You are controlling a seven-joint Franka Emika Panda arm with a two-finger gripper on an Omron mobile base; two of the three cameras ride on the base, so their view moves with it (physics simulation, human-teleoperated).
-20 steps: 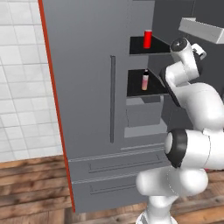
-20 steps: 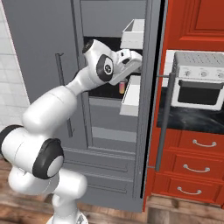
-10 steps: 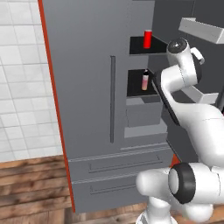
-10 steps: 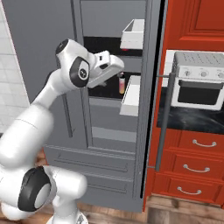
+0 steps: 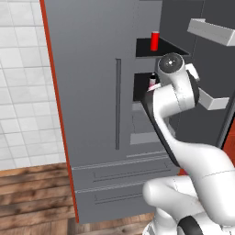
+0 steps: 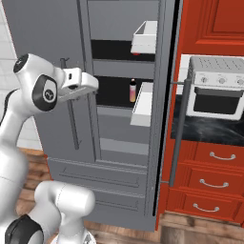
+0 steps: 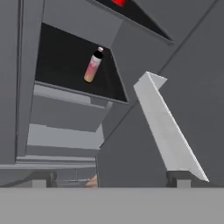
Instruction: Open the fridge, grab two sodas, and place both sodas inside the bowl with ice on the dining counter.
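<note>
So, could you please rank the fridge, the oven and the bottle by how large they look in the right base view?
1. Fridge, by far the largest.
2. Oven.
3. Bottle, the smallest; it stands deeper in than the oven, but is plainly smaller.

The white arm is raised and bent, its tool (image 6: 90,86) wide open and empty.

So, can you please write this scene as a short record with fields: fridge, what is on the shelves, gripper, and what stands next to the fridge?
fridge: grey fridge, right door swung open, left door shut
upper shelf: red soda can
lower shelf: pink-yellow bottle, upright
door bins: white bins on the open door
gripper: gripper open, empty, in front of the shelves
beside fridge: red cabinets, oven
</note>
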